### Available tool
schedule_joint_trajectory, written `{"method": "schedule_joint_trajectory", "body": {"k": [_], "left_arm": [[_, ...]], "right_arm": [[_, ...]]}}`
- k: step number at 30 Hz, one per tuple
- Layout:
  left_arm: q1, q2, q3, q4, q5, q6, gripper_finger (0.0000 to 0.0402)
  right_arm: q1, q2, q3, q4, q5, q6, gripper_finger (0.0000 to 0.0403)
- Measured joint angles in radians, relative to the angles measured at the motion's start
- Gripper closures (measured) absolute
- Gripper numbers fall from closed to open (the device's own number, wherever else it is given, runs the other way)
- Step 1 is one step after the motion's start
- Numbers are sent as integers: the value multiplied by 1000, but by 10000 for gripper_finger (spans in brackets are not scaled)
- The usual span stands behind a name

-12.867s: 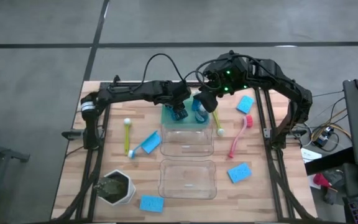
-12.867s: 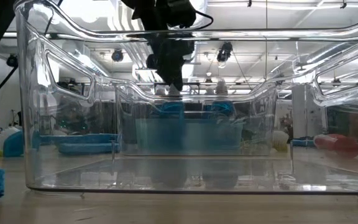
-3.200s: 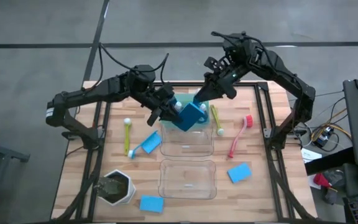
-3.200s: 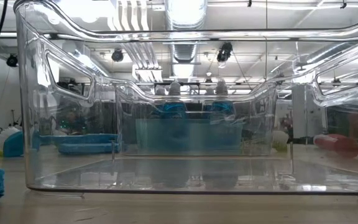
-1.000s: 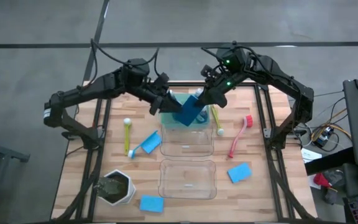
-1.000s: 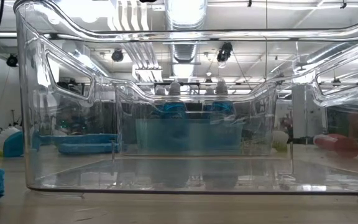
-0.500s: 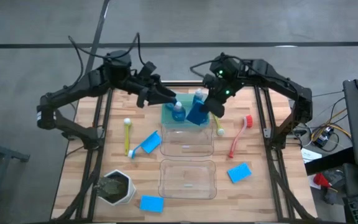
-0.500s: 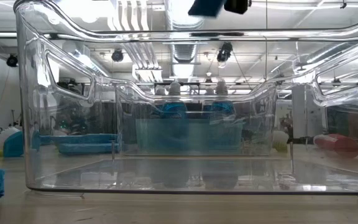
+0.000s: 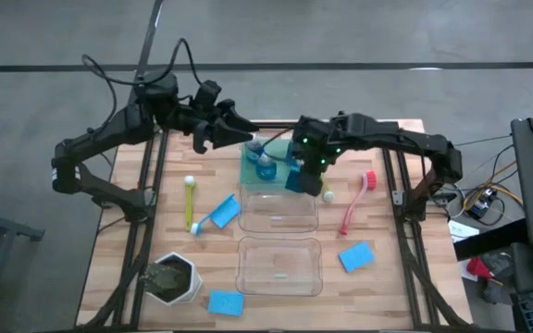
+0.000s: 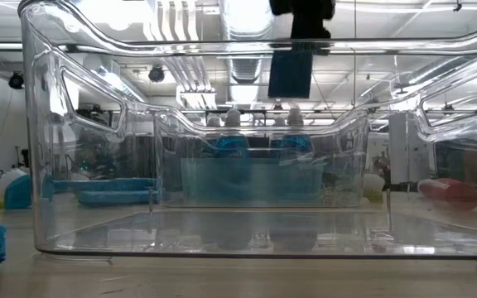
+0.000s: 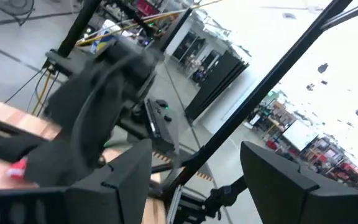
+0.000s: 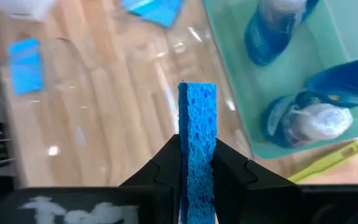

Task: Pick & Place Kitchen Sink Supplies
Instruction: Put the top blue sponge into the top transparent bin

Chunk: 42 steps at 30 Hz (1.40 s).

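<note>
Overhead, right gripper (image 9: 301,178) jaws pinching blue sponge (image 9: 296,178) edge-on above clear bin (image 9: 278,211) rim; left gripper (image 9: 239,132) jaws agape.

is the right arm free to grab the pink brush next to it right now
Probably not yet. The right hand is shut on a blue sponge, held over the clear bin. The pink brush lies uncovered beside it, so the way is free once the sponge is dropped.

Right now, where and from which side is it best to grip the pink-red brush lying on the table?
Grip the pink-red brush at mid-handle, coming straight down from above. It lies flat on bare wood, clear of the clear bin, and the thin handle suits narrow jaws better than the bristled head, probably.
</note>
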Motion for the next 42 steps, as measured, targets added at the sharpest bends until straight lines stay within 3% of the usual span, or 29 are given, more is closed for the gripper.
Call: {"method": "schedule_joint_trajectory", "body": {"k": [5,13,23,42], "left_arm": [[0,-22,3,45,0,-6,165],[0,-37,3,38,0,-14,165],[-1,-38,3,38,0,-22,165],[-1,-44,3,36,1,-26,165]], "right_arm": [[26,2,-78,73,106,-17,344],[73,26,-174,128,107,-123,344],[110,137,-187,184,133,-246,344],[113,205,-219,330,120,-215,359]]}}
